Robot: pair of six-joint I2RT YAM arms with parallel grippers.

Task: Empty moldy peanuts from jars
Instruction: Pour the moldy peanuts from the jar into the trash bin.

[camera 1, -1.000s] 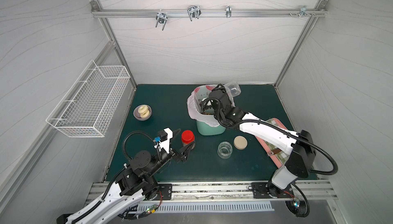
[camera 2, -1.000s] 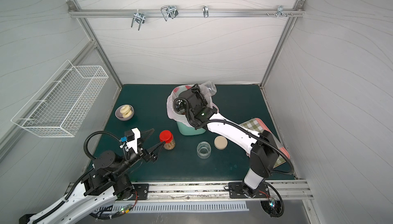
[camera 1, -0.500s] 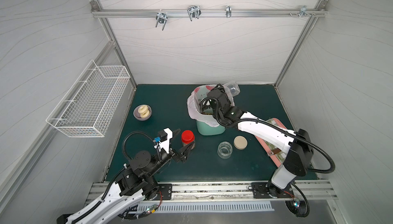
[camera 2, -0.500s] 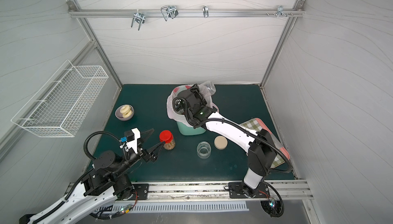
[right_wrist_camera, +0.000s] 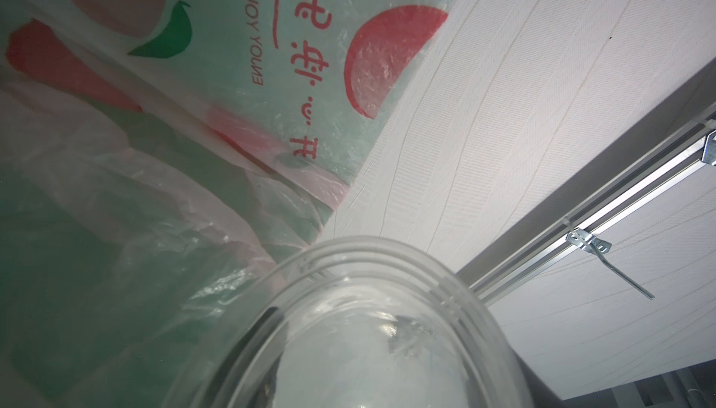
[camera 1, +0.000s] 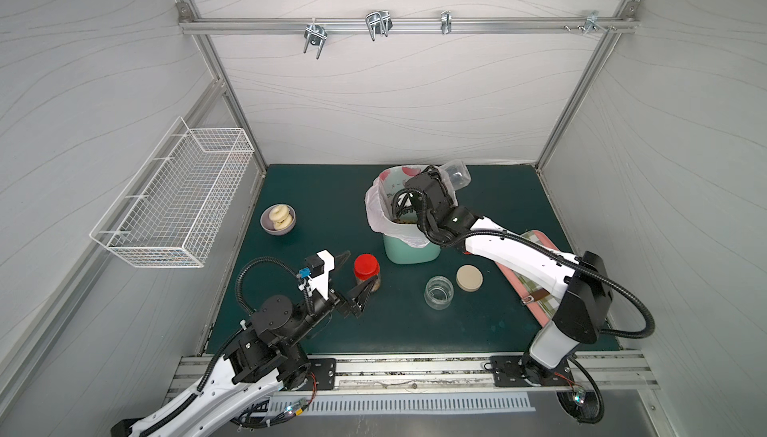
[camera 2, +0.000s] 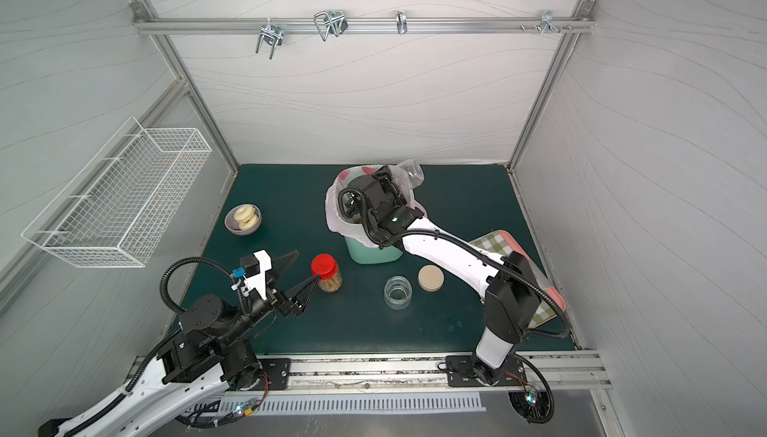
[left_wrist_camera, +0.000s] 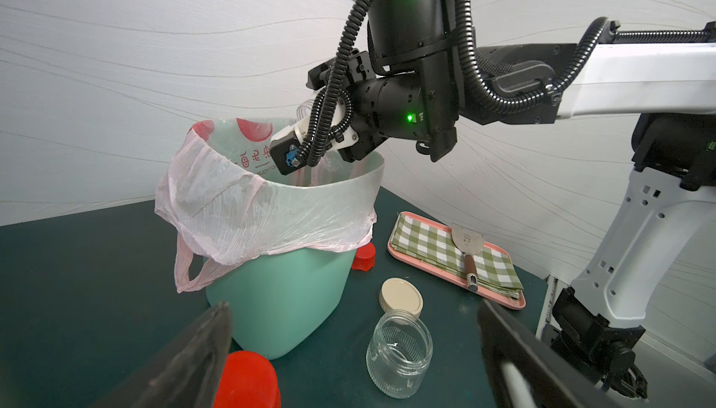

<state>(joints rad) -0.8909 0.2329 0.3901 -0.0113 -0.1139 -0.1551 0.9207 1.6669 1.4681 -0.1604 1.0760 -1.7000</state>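
Red-lidded jar [left_wrist_camera: 246,381] between wide-apart left fingers [left_wrist_camera: 186,359]

Three jars [camera 1: 456,173] [camera 1: 367,274] [camera 1: 438,293], two loose lids [camera 1: 469,278] [left_wrist_camera: 364,257], two pastries [camera 1: 276,213] [camera 1: 283,224], one bin [camera 1: 411,250]

Both top views: high overhead, steep downward; I get whole table [camera 1: 315,215]. Left wrist: low, near, faces mint-green bin [left_wrist_camera: 279,301]. Right wrist: very close, looks past clear jar [right_wrist_camera: 368,328] onto same bin's pink bag [right_wrist_camera: 116,212].
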